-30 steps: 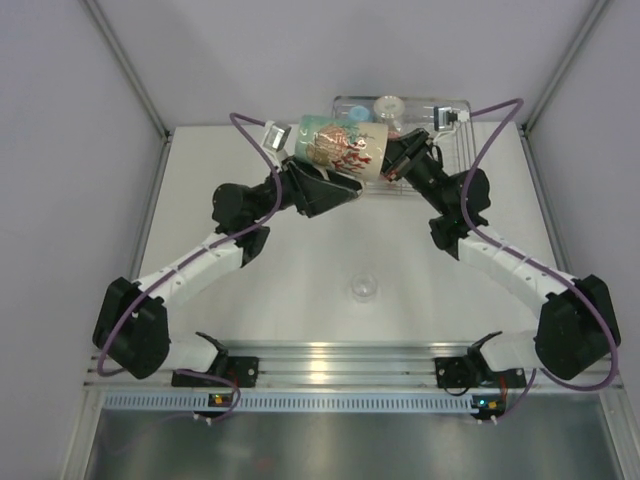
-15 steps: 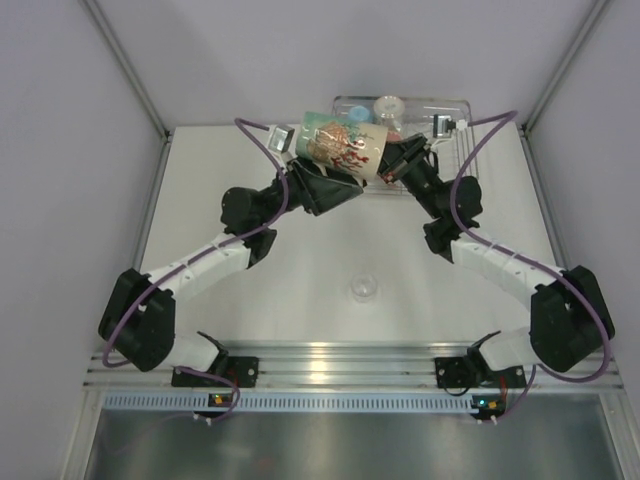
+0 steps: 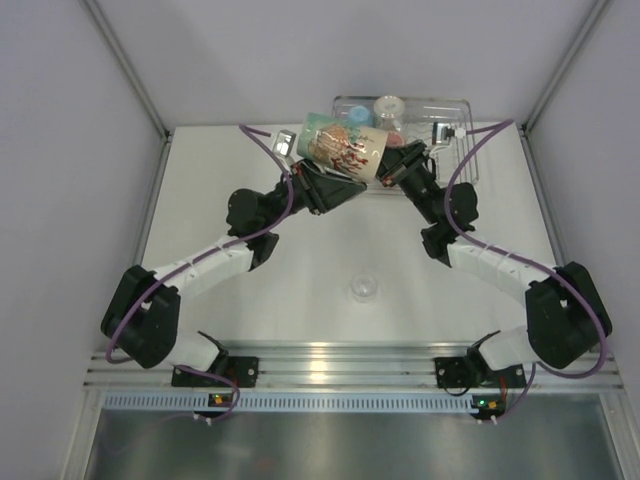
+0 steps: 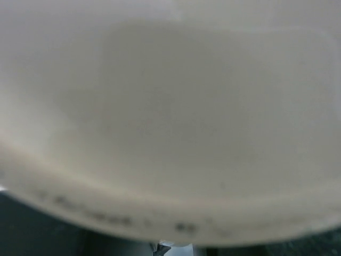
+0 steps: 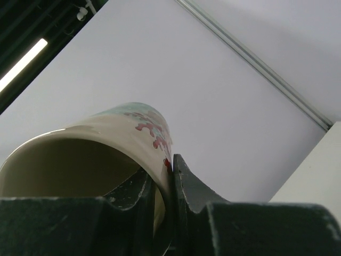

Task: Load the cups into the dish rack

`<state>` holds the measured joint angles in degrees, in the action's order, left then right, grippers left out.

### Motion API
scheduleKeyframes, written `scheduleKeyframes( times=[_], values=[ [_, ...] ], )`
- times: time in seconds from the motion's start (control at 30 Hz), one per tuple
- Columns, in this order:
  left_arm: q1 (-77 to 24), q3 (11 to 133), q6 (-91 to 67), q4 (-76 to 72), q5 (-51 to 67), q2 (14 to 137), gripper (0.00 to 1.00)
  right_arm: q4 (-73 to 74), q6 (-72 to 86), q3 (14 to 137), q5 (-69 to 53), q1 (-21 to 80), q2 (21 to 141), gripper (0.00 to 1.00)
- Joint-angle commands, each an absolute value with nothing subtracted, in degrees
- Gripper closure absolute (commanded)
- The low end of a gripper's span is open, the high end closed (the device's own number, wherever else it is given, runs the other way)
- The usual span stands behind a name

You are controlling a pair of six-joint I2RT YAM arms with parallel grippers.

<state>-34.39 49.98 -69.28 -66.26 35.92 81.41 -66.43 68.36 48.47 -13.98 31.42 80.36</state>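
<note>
No readable writing anywhere: the left wrist view is filled by the cream mug (image 4: 170, 117), and the dark marks along its lower edge are too blurred to make out. From above, the mug (image 3: 345, 145) hangs tipped on its side, off the table, at the near left corner of the rack (image 3: 455, 108). It is caught between both arms. The right gripper (image 5: 171, 166) bites the rim, one finger inside the mouth and one outside, pressed tight on the wall. The left gripper (image 3: 338, 178) sits under the mug's other end. Whether its fingers are gripping or loosening cannot be told.

A pale cup (image 3: 388, 105) already sits in the rack. A small clear glass (image 3: 363, 288) stands well in front of the rack, between the arms, and it hasn't moved. Since a second ago, both arms have crept closer together and the mug has barely shifted.
</note>
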Motion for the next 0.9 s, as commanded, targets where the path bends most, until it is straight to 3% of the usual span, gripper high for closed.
scheduleKeyframes(
  times=[0.0, 0.13, 0.2, 0.3, 0.6, 0.87],
  values=[
    [-35.3, 50.0, -70.9, -73.0, 34.6, 79.3, 1.0, -75.2, 67.9, 48.4, -13.5, 31.9, 79.8, 1.0],
    [-35.3, 50.3, -67.1, -65.8, 32.9, 77.4, 1.0, -75.0, 66.9, 45.8, -14.5, 32.0, 78.9, 0.94],
    [-35.3, 49.7, -65.8, -64.7, 32.3, 75.9, 1.0, -74.8, 66.4, 45.0, -14.6, 31.8, 78.0, 0.87],
    [-35.3, 49.6, -63.2, -62.0, 31.1, 74.3, 1.0, -74.3, 66.1, 43.2, -14.7, 31.4, 77.0, 0.67],
    [-35.3, 52.3, -56.8, -51.9, 30.1, 72.9, 1.0, -72.6, 66.4, 38.9, -16.1, 29.2, 74.7, 0.39],
    [-35.3, 55.0, -52.7, -46.1, 30.0, 72.5, 1.0, -67.8, 66.1, 33.6, -17.3, 25.5, 70.7, 0.26]
  ],
)
